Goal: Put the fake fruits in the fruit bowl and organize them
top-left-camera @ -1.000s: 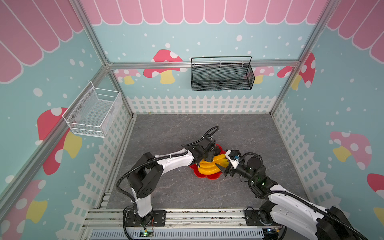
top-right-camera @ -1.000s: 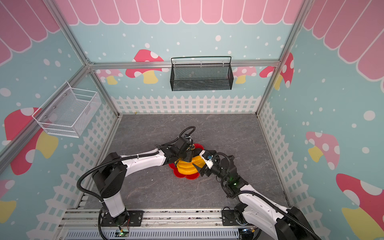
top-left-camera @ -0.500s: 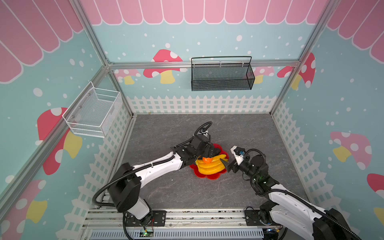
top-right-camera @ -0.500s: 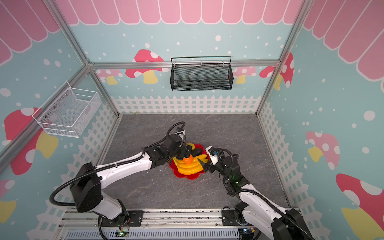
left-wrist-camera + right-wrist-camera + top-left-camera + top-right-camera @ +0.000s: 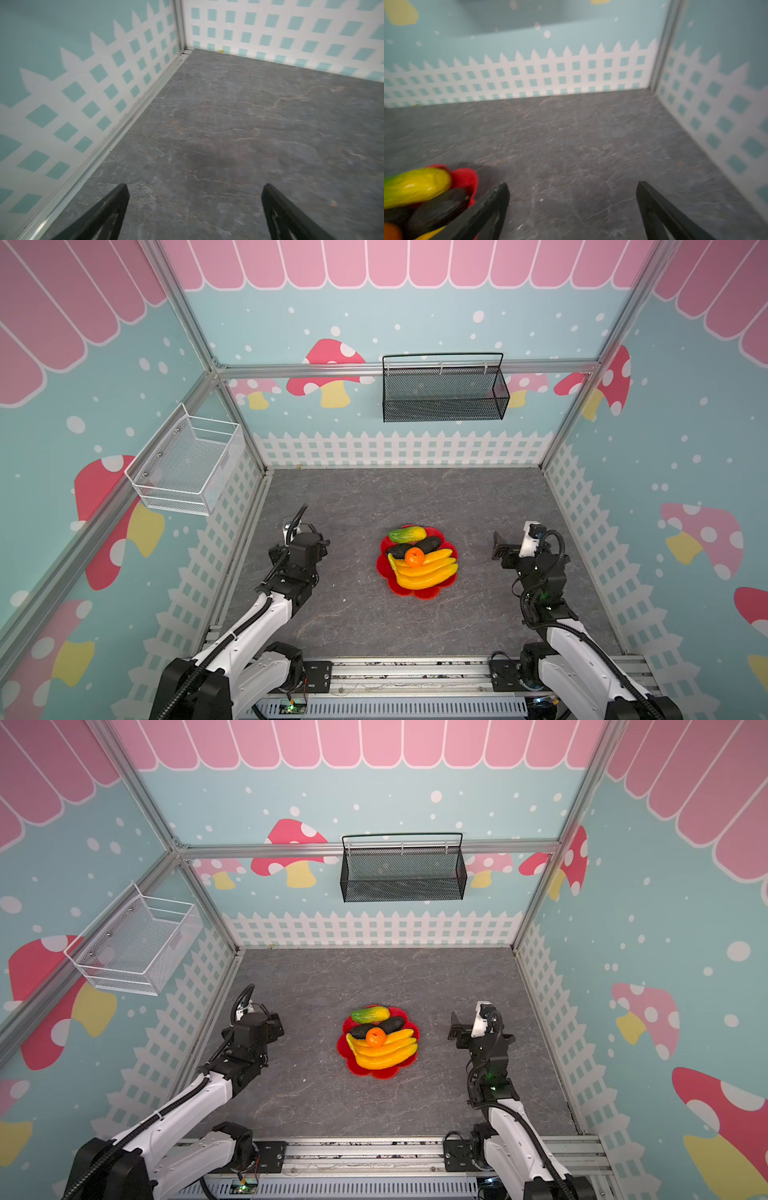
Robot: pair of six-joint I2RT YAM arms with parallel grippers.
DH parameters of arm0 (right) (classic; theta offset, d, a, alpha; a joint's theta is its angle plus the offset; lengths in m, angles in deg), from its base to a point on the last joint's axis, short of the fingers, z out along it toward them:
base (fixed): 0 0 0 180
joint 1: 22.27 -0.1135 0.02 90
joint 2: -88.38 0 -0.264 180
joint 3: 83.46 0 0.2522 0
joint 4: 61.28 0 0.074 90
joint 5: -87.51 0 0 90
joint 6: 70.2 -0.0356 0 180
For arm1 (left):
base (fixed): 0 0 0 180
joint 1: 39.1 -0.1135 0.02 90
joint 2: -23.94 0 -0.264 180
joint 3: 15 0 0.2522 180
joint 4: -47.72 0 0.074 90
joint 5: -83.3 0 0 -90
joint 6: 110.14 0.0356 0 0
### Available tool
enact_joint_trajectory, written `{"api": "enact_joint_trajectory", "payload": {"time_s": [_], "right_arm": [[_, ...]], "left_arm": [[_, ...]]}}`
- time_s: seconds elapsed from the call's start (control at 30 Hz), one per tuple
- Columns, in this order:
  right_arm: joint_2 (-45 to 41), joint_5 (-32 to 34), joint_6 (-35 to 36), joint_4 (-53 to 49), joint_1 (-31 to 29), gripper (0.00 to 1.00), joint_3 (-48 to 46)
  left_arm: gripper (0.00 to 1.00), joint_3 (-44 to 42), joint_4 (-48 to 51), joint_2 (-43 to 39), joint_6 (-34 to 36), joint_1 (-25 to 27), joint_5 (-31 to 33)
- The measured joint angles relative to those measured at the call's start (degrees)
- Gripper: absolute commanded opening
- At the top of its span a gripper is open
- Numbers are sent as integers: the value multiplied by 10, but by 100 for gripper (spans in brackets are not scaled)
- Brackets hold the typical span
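Tool L [image 5: 195, 185], tool R [image 5: 572, 183] wide (empty)

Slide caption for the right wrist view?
Open right claw above the grey tabletop, beside the red bowl holding a green-yellow fruit and a dark avocado.

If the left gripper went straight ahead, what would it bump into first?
Probably the bare grey floor, short of the fence-painted corner; nothing else lies ahead of the open left gripper.

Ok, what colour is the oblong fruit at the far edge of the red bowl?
The oblong fruit is green fading to yellow, clearest in a top view.
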Motion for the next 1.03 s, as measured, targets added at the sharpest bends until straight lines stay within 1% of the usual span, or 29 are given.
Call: {"api": "enact_joint_trajectory", "payload": {"time_s": [0.1,0.13,0.2,0.3,0.4,0.43,0.47,0.57,0.6,0.63,0.8,1.03], "right_arm": [[15,66,37,83,11,99,-45],[31,77,44,108,15,99,-62],[87,94,58,162,22,99,-97],[165,93,77,201,24,99,-101],[230,75,97,280,25,99,-91],[249,67,100,306,27,99,-89],[274,55,104,337,29,99,-87],[364,25,115,428,33,99,-80],[392,15,118,440,34,99,-73],[403,6,121,432,35,98,-62],[408,-23,131,427,36,98,-4],[407,-38,136,423,36,99,0]], "left_arm": [[100,-74,-104,22,21,-49,-18],[100,-84,-128,33,27,-59,-26],[100,-99,-215,67,43,-72,-47],[100,-103,-365,144,66,-83,-86],[99,-97,-491,248,85,-88,-123],[99,-93,-518,278,91,-88,-132],[100,-90,-524,298,94,-88,-141],[99,-82,-534,301,99,-89,-152],[100,-72,-535,302,100,-89,-153],[100,-65,-532,301,101,-89,-155],[99,-31,-527,300,111,-86,-167],[99,-28,-503,301,116,-86,-181]]}}
